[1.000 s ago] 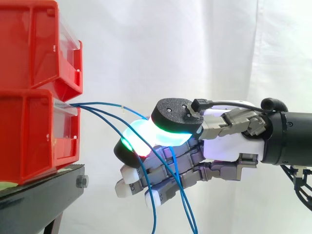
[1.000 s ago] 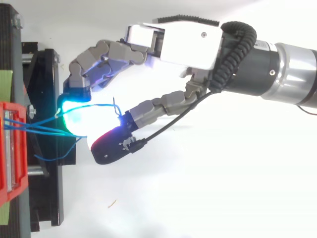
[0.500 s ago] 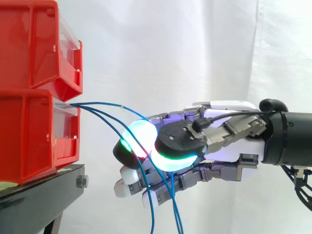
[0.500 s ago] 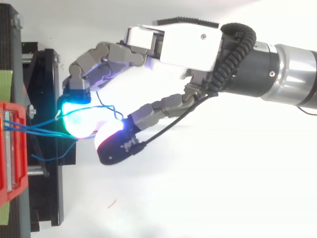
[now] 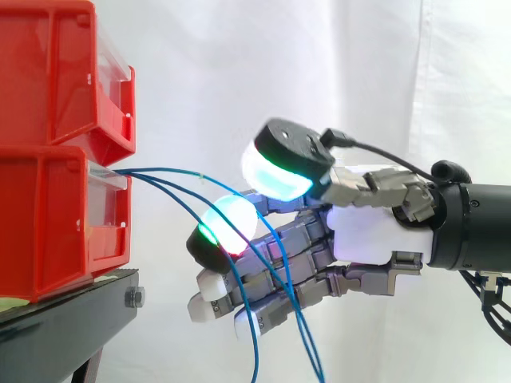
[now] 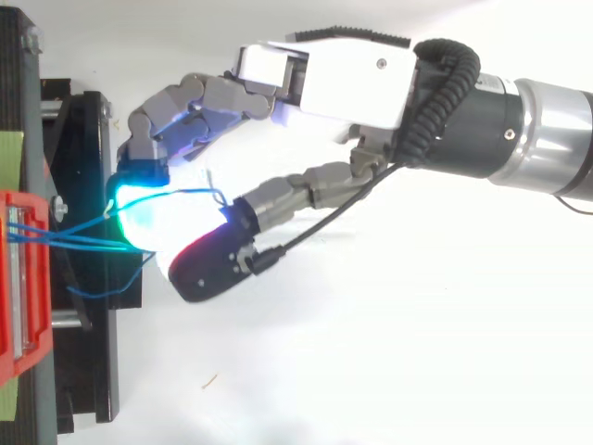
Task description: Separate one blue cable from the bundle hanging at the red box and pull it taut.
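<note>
The blue cables (image 5: 160, 169) are running off the side view's bottom edge, their lower ends cut away. The red boxes (image 5: 48, 215) are being cropped at the left edge. From above, glow is washing out the cables crossing the hand (image 6: 324, 74).

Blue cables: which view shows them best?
Side view: the blue cables run from the lower red bin, cross the hand and hang down. Top view shows short stretches between bin and fingertips.
</note>
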Robot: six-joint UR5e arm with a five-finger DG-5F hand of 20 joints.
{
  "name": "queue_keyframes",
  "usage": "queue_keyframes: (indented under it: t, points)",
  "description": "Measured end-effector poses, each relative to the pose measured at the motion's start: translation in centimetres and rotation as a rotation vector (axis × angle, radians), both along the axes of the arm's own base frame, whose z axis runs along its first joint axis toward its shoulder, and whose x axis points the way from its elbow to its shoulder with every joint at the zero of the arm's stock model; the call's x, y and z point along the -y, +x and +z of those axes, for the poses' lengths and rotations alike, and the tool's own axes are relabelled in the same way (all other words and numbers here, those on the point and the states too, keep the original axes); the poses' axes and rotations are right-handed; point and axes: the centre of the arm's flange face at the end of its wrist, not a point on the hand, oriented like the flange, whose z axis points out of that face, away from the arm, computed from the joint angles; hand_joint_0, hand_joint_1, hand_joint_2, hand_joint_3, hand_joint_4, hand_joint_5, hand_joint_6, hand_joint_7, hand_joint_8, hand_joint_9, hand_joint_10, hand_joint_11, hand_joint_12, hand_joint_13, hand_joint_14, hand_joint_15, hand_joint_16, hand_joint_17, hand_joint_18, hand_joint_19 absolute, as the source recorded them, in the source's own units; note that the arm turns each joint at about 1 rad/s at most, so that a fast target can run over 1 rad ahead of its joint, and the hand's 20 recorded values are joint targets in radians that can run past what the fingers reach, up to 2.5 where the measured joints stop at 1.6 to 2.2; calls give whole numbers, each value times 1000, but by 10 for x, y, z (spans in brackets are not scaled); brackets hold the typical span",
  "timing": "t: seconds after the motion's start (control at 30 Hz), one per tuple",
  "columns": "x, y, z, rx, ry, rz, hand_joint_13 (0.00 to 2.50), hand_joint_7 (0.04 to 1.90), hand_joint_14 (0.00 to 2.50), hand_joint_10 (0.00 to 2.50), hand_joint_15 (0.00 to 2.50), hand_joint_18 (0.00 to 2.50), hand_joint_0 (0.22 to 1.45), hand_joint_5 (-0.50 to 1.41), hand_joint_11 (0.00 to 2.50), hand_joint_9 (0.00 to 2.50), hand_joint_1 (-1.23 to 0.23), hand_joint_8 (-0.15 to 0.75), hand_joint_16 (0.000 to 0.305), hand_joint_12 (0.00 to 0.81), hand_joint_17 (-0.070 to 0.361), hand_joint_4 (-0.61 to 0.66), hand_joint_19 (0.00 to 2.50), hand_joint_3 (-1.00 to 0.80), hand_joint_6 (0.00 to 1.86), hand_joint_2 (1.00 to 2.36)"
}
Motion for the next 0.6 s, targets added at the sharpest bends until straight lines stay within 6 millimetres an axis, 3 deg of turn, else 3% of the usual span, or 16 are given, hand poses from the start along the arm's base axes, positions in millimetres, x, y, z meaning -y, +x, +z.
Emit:
queue_keyframes:
  t: [0.2, 0.6]
  points:
    - [0, 0, 0, 1, 0, 0, 736, 1088, 9, 13, 248, 752, 601, -126, 584, 989, -356, 357, 36, 302, 81, 199, 331, -500, 662, 1000]
    - [0, 0, 0, 0, 0, 0, 792, 1044, 13, 12, 386, 752, 565, -164, 735, 927, -433, 352, 40, 334, 89, 225, 306, -500, 637, 1000]
